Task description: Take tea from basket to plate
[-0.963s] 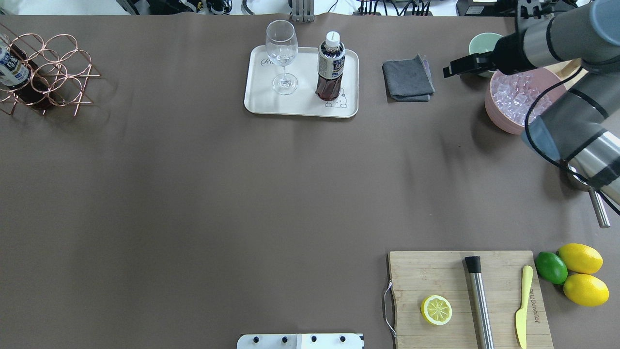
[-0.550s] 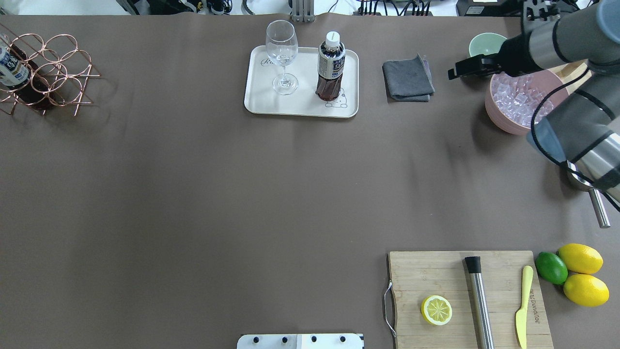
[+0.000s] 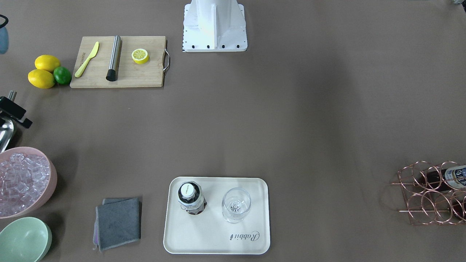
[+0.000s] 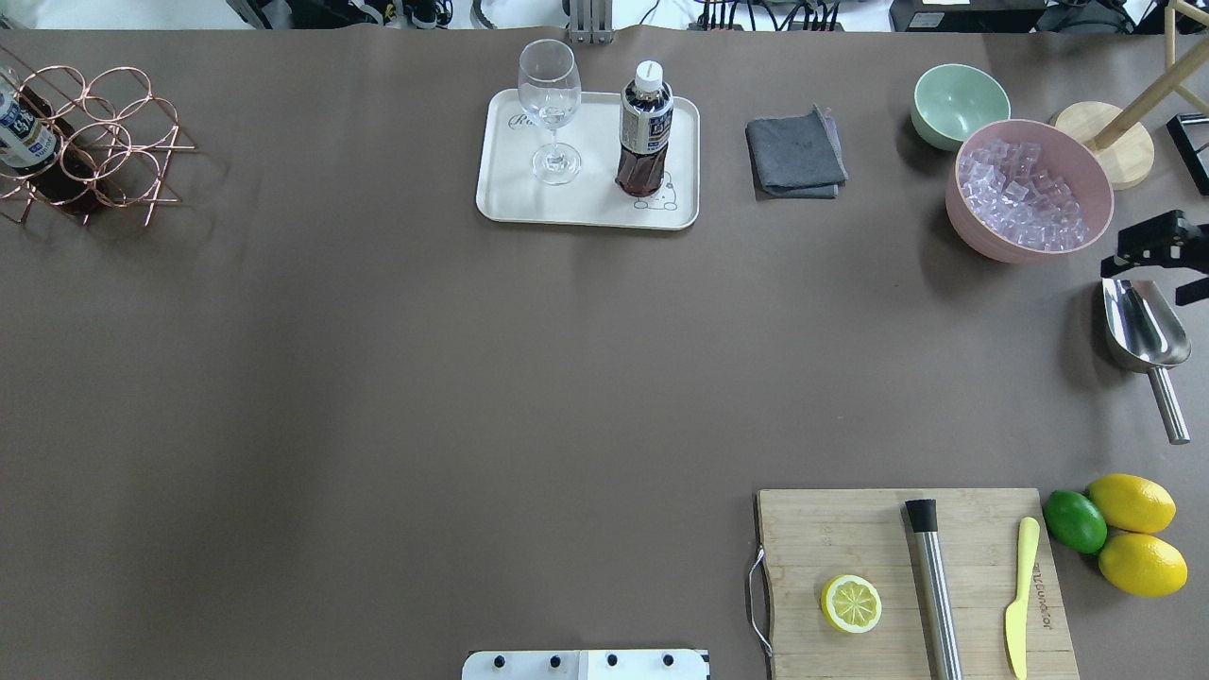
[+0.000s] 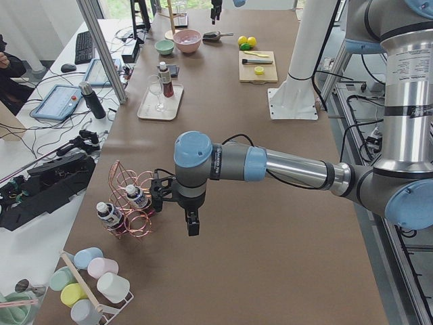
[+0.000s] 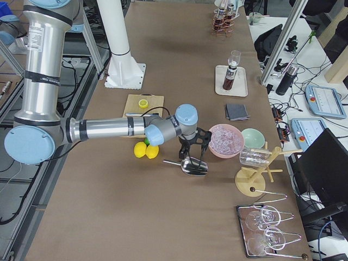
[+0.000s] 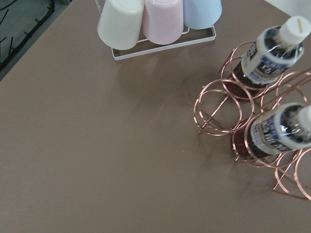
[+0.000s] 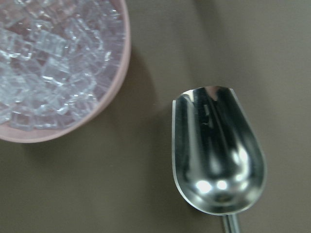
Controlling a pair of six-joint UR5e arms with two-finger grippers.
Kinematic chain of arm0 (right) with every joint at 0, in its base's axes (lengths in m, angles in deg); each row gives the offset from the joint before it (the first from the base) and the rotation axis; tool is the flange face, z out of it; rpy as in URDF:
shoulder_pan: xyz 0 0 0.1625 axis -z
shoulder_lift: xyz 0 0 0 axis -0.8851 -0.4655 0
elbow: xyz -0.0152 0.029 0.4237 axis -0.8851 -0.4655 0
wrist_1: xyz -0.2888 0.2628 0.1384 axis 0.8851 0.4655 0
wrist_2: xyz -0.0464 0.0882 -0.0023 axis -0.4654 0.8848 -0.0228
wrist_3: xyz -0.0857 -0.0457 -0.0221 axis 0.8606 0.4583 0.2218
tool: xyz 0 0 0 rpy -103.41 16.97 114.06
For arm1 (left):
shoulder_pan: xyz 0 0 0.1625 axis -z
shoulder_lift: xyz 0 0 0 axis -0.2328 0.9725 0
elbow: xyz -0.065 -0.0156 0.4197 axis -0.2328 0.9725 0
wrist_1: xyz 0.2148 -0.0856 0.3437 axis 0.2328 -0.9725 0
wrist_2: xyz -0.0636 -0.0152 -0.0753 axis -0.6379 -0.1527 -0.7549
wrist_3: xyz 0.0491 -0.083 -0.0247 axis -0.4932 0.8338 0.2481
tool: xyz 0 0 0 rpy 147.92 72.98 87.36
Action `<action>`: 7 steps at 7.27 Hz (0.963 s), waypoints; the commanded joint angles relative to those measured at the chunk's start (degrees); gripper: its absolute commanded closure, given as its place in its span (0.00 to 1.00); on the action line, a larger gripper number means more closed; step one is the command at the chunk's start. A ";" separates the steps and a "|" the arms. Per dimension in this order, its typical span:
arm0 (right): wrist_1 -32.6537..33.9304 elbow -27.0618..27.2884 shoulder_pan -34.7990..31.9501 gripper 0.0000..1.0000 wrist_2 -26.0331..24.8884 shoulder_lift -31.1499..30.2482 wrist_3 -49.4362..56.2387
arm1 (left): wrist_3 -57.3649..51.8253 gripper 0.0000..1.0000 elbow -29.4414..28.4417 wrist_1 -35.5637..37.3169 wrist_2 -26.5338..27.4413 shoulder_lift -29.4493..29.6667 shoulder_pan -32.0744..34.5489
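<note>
One tea bottle point(image 4: 645, 127) stands upright on the cream plate point(image 4: 586, 210), beside a stemmed glass point(image 4: 551, 109); it also shows in the front view point(image 3: 191, 198). Two more tea bottles point(image 7: 272, 48) point(image 7: 282, 133) lie in the copper wire basket point(image 4: 104, 142) at the far left. My left gripper point(image 5: 176, 213) hangs beside the basket point(image 5: 132, 210), seen only in the exterior left view, and is open. My right gripper point(image 4: 1171, 269) is open and empty at the right edge, above a steel scoop point(image 4: 1143, 331).
A pink bowl of ice point(image 4: 982, 241), a green bowl point(image 4: 956, 92) and a grey cloth point(image 4: 795, 153) sit at the far right. A cutting board point(image 4: 850, 529) with a lemon half, muddler and knife is near right, with lemons and a lime point(image 4: 1129, 529) beside it.
My right arm has swung back from over the green bowl and ice bowl to the right edge, above the scoop. The bottle on the plate has not moved.
</note>
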 commanded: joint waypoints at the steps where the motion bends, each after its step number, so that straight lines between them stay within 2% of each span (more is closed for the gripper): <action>1: 0.26 -4.74 -8.02 0.00 0.10 -6.28 20.54 | -3.45 0.03 -3.41 -0.17 -1.02 1.47 -3.68; 2: 0.87 -6.94 -9.96 0.00 -0.25 -6.55 24.80 | -3.10 0.03 -4.11 0.26 -1.11 1.04 -5.10; 3: 2.70 -6.87 -10.59 0.00 -1.12 -6.46 27.11 | -2.75 0.03 -5.42 0.27 -2.76 0.87 -6.34; 4: 2.81 -7.13 -11.12 0.00 -2.52 -6.63 32.87 | -2.84 0.03 -3.43 0.70 -7.22 0.52 -7.13; 5: 4.29 -7.40 -12.43 0.00 -3.41 -6.64 40.68 | -3.19 0.03 -5.07 -0.16 -8.04 -2.27 -7.14; 6: 10.22 -6.44 -14.27 0.00 -3.33 -5.77 46.84 | -3.36 0.03 -5.78 -0.95 -8.05 -1.95 -7.14; 7: 19.16 -6.09 -13.85 0.00 -2.98 -0.01 47.25 | -3.36 0.03 -6.31 -1.83 -8.14 -2.47 -6.88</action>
